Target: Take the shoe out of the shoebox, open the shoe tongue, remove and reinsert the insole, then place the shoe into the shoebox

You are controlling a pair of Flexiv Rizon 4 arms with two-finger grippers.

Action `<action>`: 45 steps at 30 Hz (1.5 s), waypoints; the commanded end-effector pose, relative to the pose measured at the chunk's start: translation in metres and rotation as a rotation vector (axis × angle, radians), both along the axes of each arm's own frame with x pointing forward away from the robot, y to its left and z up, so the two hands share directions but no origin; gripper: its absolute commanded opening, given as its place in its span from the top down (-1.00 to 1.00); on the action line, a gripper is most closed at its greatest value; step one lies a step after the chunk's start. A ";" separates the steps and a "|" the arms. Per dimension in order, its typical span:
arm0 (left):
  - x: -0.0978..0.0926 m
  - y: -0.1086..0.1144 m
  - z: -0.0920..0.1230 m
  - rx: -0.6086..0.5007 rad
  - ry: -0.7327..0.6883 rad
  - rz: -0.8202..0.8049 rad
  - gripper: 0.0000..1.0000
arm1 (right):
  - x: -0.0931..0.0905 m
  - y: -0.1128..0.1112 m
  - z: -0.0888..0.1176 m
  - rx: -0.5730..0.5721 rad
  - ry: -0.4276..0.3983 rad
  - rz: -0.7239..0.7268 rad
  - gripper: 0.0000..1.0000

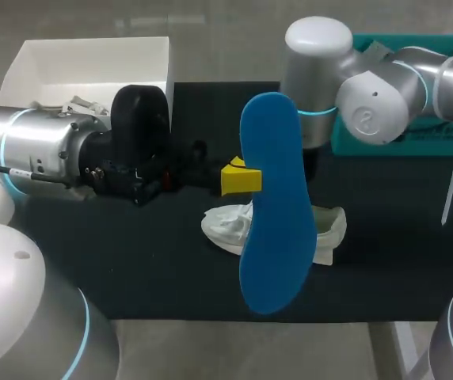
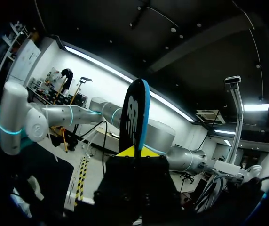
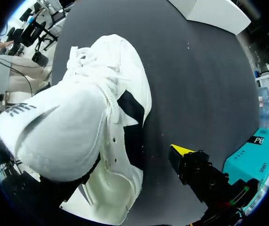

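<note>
My left gripper (image 1: 241, 178) is shut on a blue insole (image 1: 278, 202) and holds it up on edge above the mat. In the left wrist view the insole (image 2: 135, 117) stands between the yellow tips of that gripper (image 2: 137, 151), its black face and blue rim showing. The white shoe (image 1: 230, 226) lies on the black mat, partly behind the insole. My right arm (image 1: 369, 103) comes down over the shoe, its gripper hidden there. In the right wrist view the shoe (image 3: 92, 122) fills the space at my right gripper (image 3: 133, 153), which is open. One yellow fingertip (image 3: 179, 150) stands clear beside the shoe; the other is hidden.
An open white shoebox (image 1: 28, 63) stands at the back left, behind my left arm. A teal lid (image 1: 440, 134) lies at the back right, under my right arm. The black mat (image 1: 131, 261) covers the middle of the table.
</note>
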State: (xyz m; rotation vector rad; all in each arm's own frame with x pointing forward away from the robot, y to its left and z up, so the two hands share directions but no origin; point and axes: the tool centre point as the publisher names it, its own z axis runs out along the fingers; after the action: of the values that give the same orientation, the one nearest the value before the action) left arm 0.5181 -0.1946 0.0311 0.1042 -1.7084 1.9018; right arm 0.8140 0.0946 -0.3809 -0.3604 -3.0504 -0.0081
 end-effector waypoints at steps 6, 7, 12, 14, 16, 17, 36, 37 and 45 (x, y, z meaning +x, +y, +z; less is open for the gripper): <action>-0.003 -0.004 0.001 -0.002 0.001 0.005 1.00 | 0.002 0.010 -0.016 -0.018 0.033 0.003 1.00; -0.003 -0.004 0.001 -0.002 0.001 0.005 1.00 | 0.002 0.010 -0.016 -0.018 0.033 0.003 1.00; -0.003 -0.004 0.001 -0.002 0.001 0.005 1.00 | 0.002 0.010 -0.016 -0.018 0.033 0.003 1.00; -0.003 -0.004 0.001 -0.002 0.001 0.005 1.00 | 0.002 0.010 -0.016 -0.018 0.033 0.003 1.00; -0.003 -0.004 0.001 -0.002 0.001 0.005 1.00 | 0.002 0.010 -0.016 -0.018 0.033 0.003 1.00; -0.003 -0.004 0.001 -0.002 0.001 0.005 1.00 | 0.002 0.010 -0.016 -0.018 0.033 0.003 1.00; -0.003 -0.004 0.001 -0.002 0.001 0.005 1.00 | 0.010 0.039 0.029 0.360 -0.078 -0.880 1.00; -0.003 -0.004 0.001 -0.002 0.001 0.005 1.00 | 0.010 0.039 0.029 0.360 -0.078 -0.880 1.00; -0.003 -0.004 0.001 -0.002 0.001 0.005 1.00 | 0.010 0.039 0.029 0.360 -0.078 -0.880 1.00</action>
State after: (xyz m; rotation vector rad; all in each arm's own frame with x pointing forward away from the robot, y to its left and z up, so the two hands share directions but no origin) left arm 0.5181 -0.1946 0.0311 0.1041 -1.7082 1.9019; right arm 0.8315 0.1390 -0.3512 -1.4020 -2.6915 -0.3910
